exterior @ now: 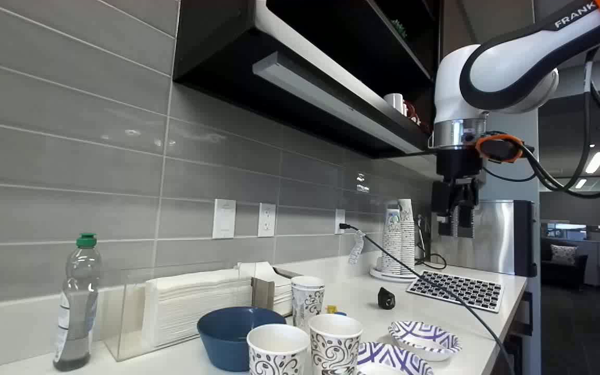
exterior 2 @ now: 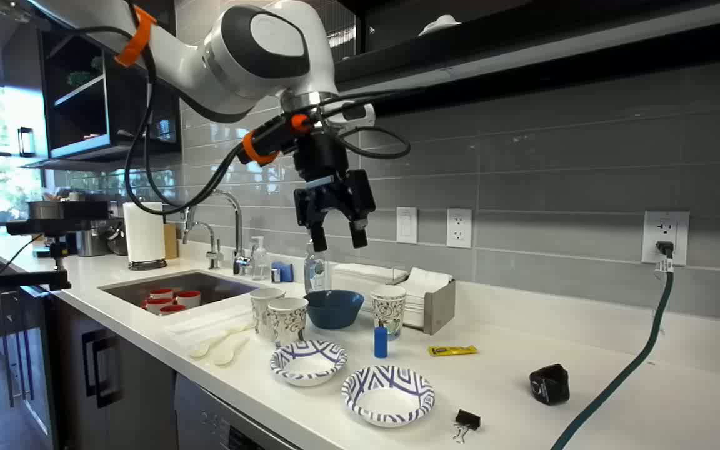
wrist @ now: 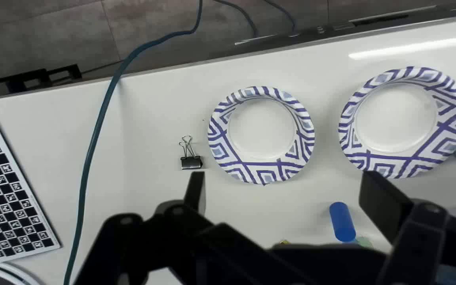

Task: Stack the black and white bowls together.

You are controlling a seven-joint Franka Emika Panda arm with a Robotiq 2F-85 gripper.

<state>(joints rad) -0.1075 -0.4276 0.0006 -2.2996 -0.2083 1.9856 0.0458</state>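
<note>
Two shallow white bowls with dark purple-navy patterned rims sit upright and apart on the white counter. The bowl beside the binder clip [exterior 2: 389,400] also shows in the wrist view [wrist: 261,130] and in an exterior view [exterior: 427,342]. The bowl beside the cups [exterior 2: 308,364] also shows in the wrist view [wrist: 396,118] and, partly cut off, in an exterior view [exterior: 391,359]. My gripper [exterior 2: 338,239] is open and empty, high above the counter. In the wrist view its fingertips [wrist: 282,186] are wide apart, with both bowls beyond them. It also shows in an exterior view [exterior: 457,226].
A blue bowl [exterior 2: 334,309], patterned paper cups [exterior 2: 287,320] and a napkin holder [exterior 2: 438,306] stand behind the bowls. A blue cylinder [exterior 2: 380,342], binder clip [exterior 2: 467,420], black object [exterior 2: 549,384] and cable [exterior 2: 625,375] are nearby. A cabinet [exterior: 300,99] overhangs the counter.
</note>
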